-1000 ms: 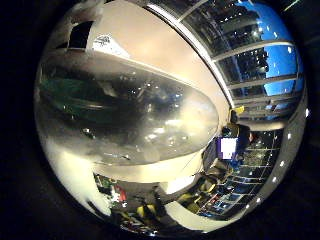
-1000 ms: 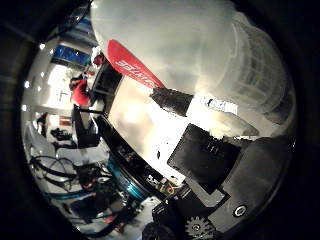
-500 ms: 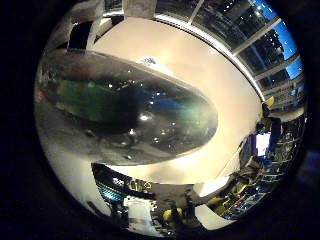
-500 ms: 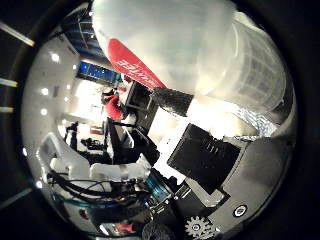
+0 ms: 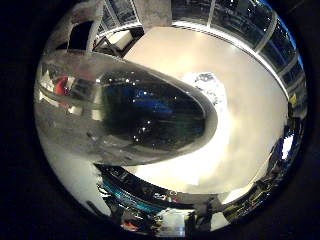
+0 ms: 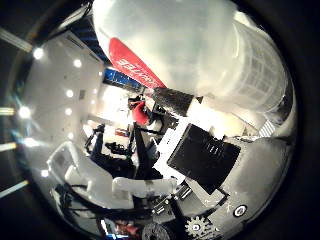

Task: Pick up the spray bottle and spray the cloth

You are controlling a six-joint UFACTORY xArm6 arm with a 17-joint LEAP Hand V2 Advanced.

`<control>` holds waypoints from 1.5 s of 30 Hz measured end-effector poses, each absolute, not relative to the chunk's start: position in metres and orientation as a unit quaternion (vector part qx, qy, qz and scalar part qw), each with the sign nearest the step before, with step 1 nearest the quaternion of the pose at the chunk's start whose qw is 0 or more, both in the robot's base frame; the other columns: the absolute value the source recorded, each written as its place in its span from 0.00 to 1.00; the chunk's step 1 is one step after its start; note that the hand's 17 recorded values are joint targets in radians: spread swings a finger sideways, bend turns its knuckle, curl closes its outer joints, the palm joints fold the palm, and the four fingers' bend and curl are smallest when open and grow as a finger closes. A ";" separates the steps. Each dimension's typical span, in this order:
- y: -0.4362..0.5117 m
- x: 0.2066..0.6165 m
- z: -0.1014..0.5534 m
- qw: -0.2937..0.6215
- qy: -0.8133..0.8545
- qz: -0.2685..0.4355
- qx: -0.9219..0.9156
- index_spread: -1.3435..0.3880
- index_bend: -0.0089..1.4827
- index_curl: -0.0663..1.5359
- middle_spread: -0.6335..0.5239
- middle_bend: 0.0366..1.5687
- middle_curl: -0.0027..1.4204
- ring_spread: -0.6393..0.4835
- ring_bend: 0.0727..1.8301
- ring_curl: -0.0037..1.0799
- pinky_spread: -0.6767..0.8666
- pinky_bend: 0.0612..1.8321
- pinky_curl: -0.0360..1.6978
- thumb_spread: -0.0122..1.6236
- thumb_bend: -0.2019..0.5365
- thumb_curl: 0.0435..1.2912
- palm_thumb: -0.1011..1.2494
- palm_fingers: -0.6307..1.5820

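The spray bottle (image 6: 200, 55) is translucent white with a red label and lies close against my palm, filling much of both views. My right hand (image 6: 202, 155) is shut on it, a black and white finger curling across the bottle just beside the label. In the little finger side view the bottle's clear rounded body (image 5: 125, 120) stretches across the picture above a pale table (image 5: 250, 130). A small crumpled whitish cloth (image 5: 207, 87) lies on that table, just past the bottle's rounded end and apart from it.
Windows with dark frames (image 5: 235, 20) run along the far side of the table. A dark edge with equipment (image 5: 150, 200) borders the table's other side. Beyond the bottle the thumb side view takes in the white arm (image 6: 100, 180) and a ceiling with lights (image 6: 50, 75).
Both views have swung round, so the camera has moved with the hand. The bottle stays fixed against the palm. More of the table shows now, and the cloth has come more fully into view.
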State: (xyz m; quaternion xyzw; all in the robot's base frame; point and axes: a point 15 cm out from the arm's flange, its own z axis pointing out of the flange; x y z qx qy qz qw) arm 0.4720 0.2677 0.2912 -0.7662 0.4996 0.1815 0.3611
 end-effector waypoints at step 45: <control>0.343 0.538 0.192 0.456 0.481 0.350 -0.662 0.64 0.74 0.64 0.46 0.91 0.49 0.36 0.72 0.79 0.34 0.55 0.87 0.60 0.25 0.58 0.78 0.79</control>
